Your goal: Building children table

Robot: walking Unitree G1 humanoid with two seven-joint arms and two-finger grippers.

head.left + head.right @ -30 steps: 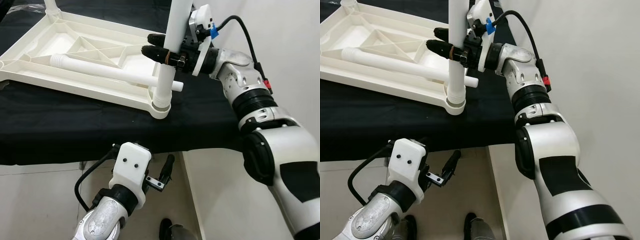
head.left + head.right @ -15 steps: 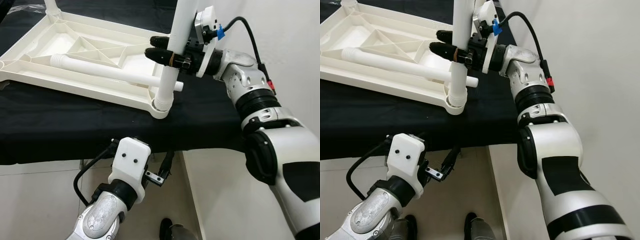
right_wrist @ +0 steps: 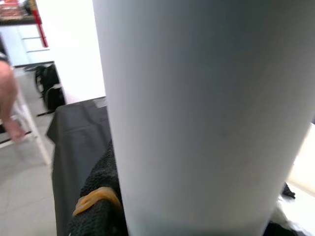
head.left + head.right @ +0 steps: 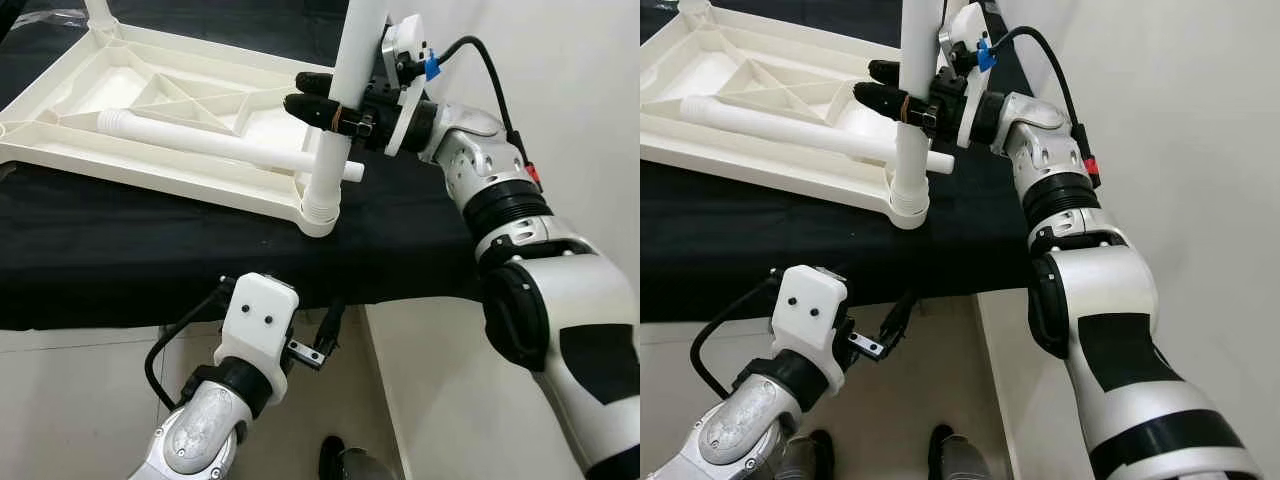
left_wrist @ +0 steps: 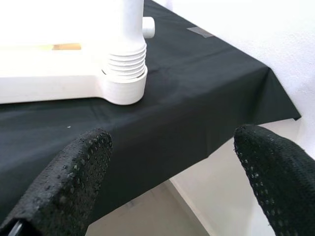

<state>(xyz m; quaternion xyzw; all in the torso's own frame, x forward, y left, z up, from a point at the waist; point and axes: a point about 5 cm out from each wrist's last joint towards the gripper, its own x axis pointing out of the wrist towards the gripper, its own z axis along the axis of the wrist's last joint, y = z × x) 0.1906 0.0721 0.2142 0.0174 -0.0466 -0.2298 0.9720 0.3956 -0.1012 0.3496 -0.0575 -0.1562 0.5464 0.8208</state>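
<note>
Right pincer (image 4: 318, 100) reached in level from the right, pinching the upright white leg (image 4: 338, 110) seated in the near-right corner socket (image 4: 318, 213) of the upturned tabletop (image 4: 150, 110), desk (image 4: 150, 260) edge near, left pincer (image 4: 330, 330) spread below it.

An upturned white plastic children's tabletop (image 4: 150, 110) with moulded ribs lies across the upper left of the frame on a table draped in black cloth (image 4: 120, 260). A loose white plastic leg tube (image 4: 215, 145) rests lengthwise inside the tabletop. At the tabletop's near right corner, an upright white plastic leg (image 4: 338, 110) stands in the round corner socket (image 4: 318, 215), leaning slightly. The right claw (image 4: 318, 100), reaching in from the upper right on its silver arm, has its black fingers closed around this upright leg. Below the table edge, in the lower centre, the left claw (image 4: 330, 330) hangs over the pale tiled floor (image 4: 80, 410).
</note>
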